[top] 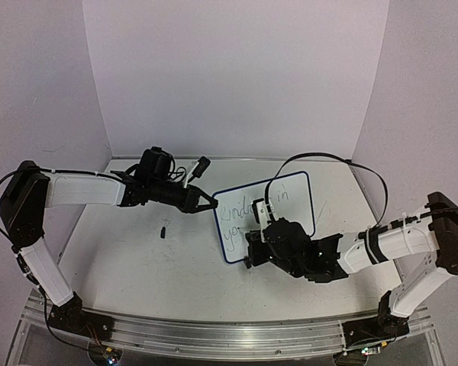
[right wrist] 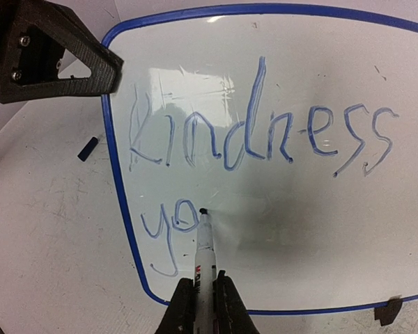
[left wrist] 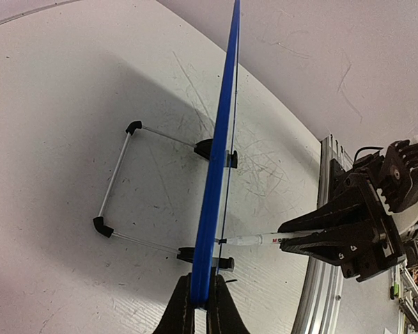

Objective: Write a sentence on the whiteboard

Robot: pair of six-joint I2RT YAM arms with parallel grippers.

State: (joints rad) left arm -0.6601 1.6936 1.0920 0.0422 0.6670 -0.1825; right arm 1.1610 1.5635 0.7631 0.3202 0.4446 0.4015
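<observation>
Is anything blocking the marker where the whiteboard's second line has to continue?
Nothing visible. The white marker in the right hand sits just after the handwritten "yo"; the blue-framed white whiteboard beyond is bare. The left hand clamps only its edge.

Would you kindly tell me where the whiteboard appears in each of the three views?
Top external: the whiteboard sits at centre.
Left wrist: edge-on, a blue strip from top centre to bottom.
Right wrist: face-on, filling most of the picture.
Shared landmark: the left claw clamped on the board's edge; the right claw holds a marker.
</observation>
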